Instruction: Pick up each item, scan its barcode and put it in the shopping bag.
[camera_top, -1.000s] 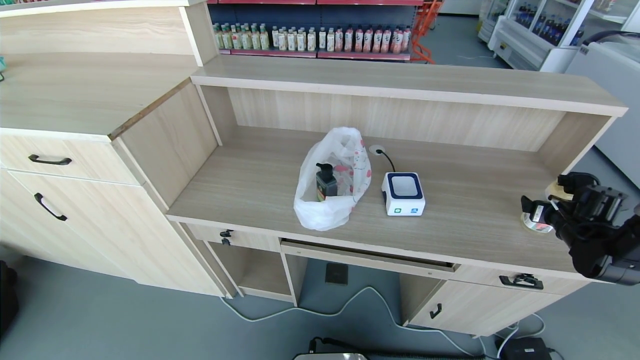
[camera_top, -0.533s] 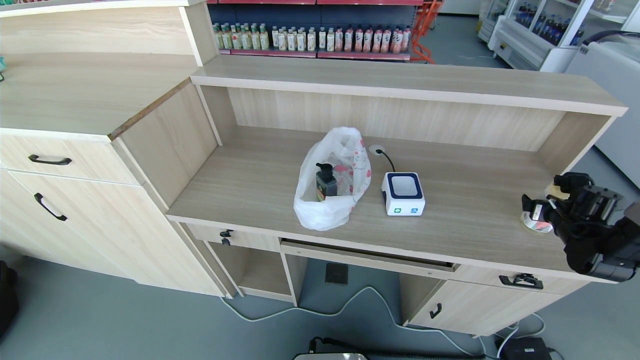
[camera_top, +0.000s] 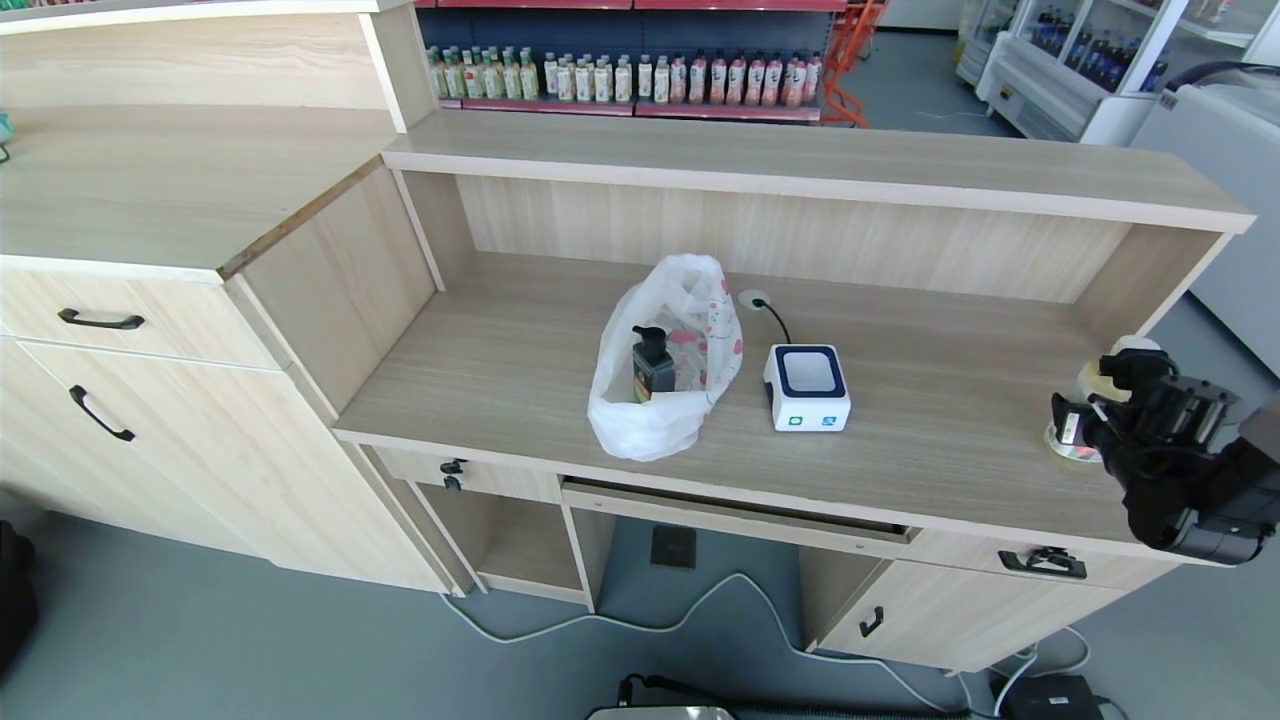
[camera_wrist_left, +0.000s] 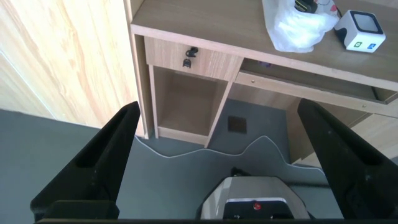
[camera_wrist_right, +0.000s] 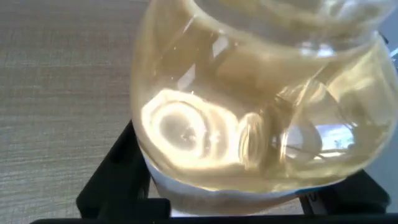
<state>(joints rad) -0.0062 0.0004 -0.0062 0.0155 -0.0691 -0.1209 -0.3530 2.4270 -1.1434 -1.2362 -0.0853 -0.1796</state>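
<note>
One clear bottle (camera_wrist_right: 249, 124) clamped in right tool (camera_top: 1092, 400) at counter (camera_top: 900, 420) right edge; left tool (camera_wrist_left: 217, 112) open, above floor (camera_wrist_left: 180, 180).

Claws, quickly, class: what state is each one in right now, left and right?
Left claw: open, empty.
Right claw: closed on the clear jar.

Surface: a pale wood counter (camera_top: 500, 380) is sitting recessed beneath a raised ledge (camera_top: 800, 165).
Left side: a taller wood cabinet (camera_top: 150, 180) is standing alongside, showing black drawer handles (camera_top: 100, 321).
Floor: grey flooring (camera_top: 250, 640) is stretching below.
Far room: a shelf of bottles (camera_top: 620, 78) and glass-fronted coolers (camera_top: 1090, 50) are lining the back.
</note>
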